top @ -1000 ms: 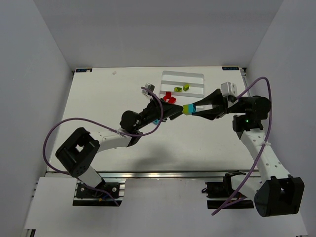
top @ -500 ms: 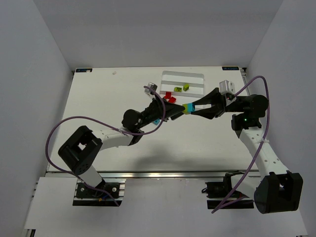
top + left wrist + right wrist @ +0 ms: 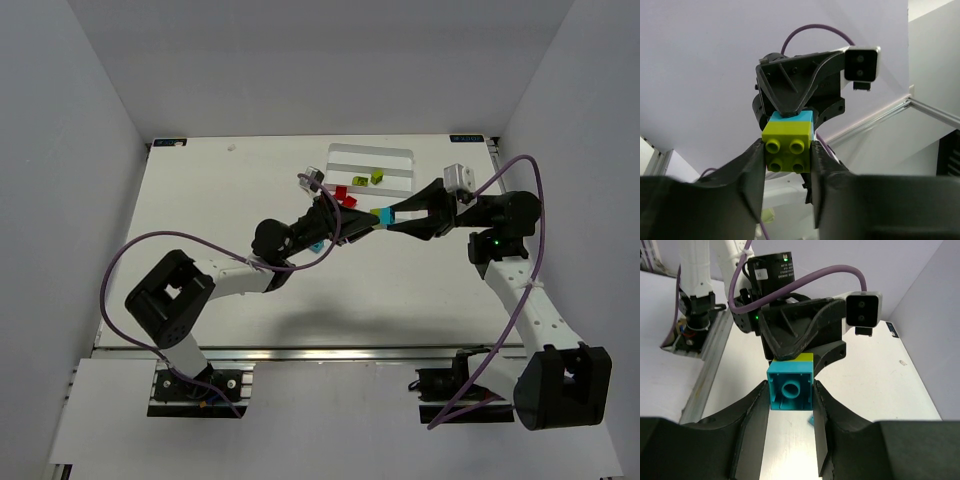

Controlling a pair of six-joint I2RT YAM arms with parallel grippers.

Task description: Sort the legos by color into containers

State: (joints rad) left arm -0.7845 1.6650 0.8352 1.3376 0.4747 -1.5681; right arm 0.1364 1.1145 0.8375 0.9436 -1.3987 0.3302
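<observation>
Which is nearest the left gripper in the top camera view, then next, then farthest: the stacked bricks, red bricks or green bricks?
1. The stacked bricks, right between the left gripper fingertips.
2. The red bricks, just behind it, by the tray near-left corner.
3. The green bricks, farther back, inside the tray.

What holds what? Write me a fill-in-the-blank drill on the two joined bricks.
The left fingers clamp the ____.
The right fingers clamp the ____.
The brick in the left fingers turns its ____ toward the left wrist camera.
Missing: yellow-green brick; cyan brick; studs.
</observation>
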